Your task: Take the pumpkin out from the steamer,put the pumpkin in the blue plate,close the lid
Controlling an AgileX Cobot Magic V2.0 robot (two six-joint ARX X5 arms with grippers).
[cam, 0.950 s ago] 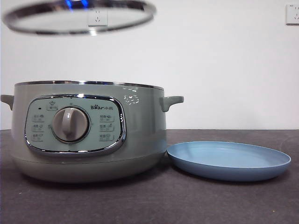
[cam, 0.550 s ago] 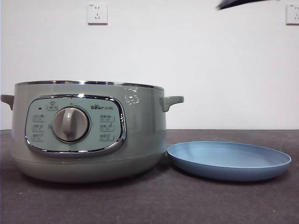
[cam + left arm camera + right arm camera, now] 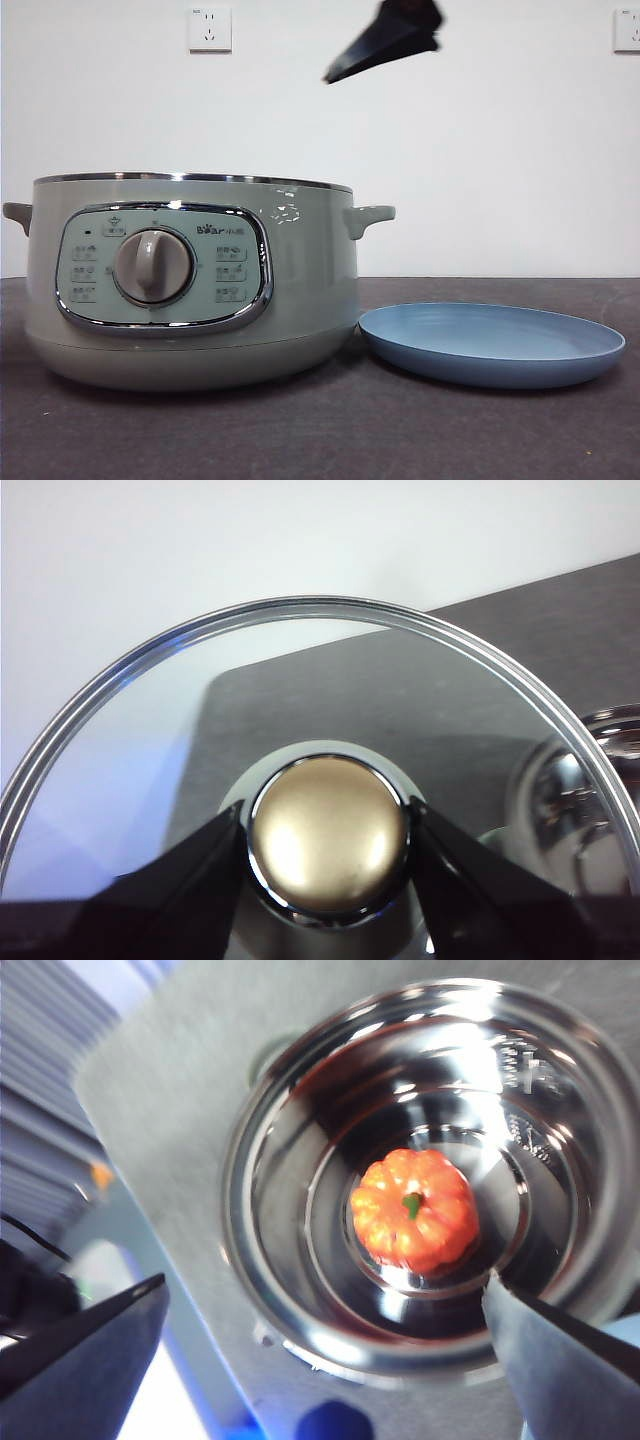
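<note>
The sage-green steamer (image 3: 190, 280) stands open at the left of the front view. The right wrist view looks down into its chrome bowl (image 3: 300, 1260), where the orange pumpkin (image 3: 415, 1210) with a green stem sits in the middle. My right gripper (image 3: 320, 1360) is open and empty, high above the pot; it shows as a black tip (image 3: 385, 40) at the top of the front view. My left gripper (image 3: 328, 840) is shut on the knob (image 3: 328, 835) of the glass lid (image 3: 300, 700) and holds it aloft, out of the front view. The blue plate (image 3: 490, 345) lies empty to the right of the steamer.
The dark table (image 3: 400, 440) runs in front of the pot and plate. A white wall with two sockets (image 3: 209, 28) is behind. Part of a chrome rim (image 3: 610, 810) shows past the lid's edge in the left wrist view.
The lid, seen at the top left one second ago, has risen out of the front view. A black gripper tip has come in at the top right and moved down and left.
</note>
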